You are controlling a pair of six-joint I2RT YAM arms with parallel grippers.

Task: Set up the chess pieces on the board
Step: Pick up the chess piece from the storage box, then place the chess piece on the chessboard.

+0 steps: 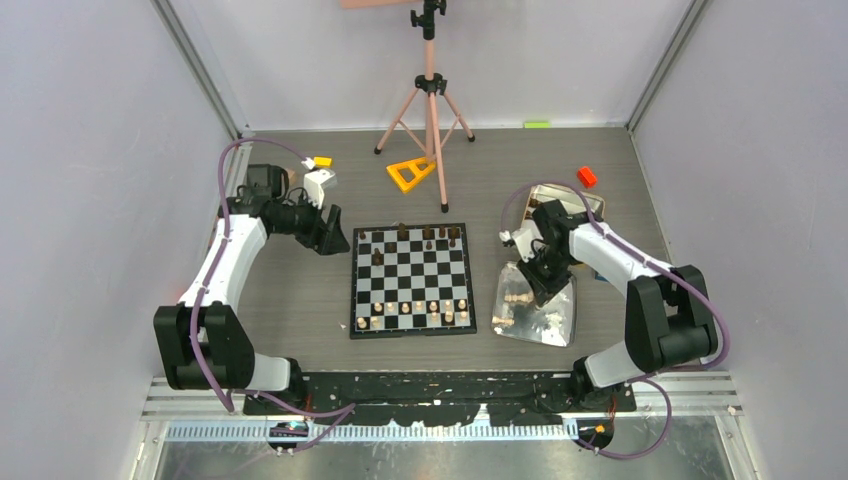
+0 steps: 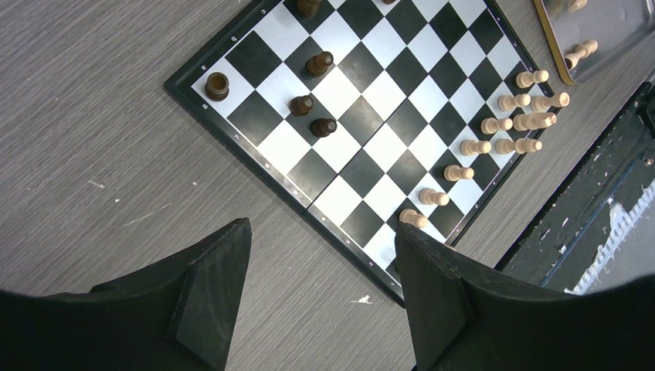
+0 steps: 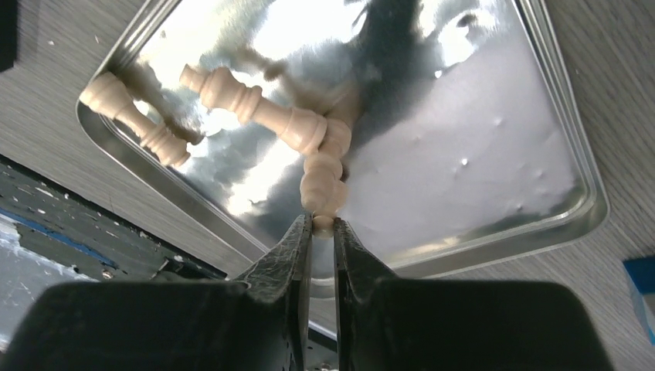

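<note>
R pincer (image 3: 324,230) is pressed nearly together on one end of a tan piece (image 3: 323,174). The piece lies in the silver tray (image 3: 494,154), right of the board (image 1: 412,275). The hold looks thin, just the tip, so I reckon it could pivot or slip. It touches a second tan piece (image 3: 247,100) lying crosswise. A third piece (image 3: 131,116) lies apart, near the rim.

Plan: lift slow & straight up and check the neighbour isn't dragged along. Then carry it over to the board's near rows, where the other tan men (image 1: 410,312) stand. Come down on a free square w/o knocking those, and let go only once the base sits flat.

L pincer (image 2: 323,226) is spread, holding nothing, above the counter (image 2: 93,154) by the board's edge. Fine to leave it parked.
</note>
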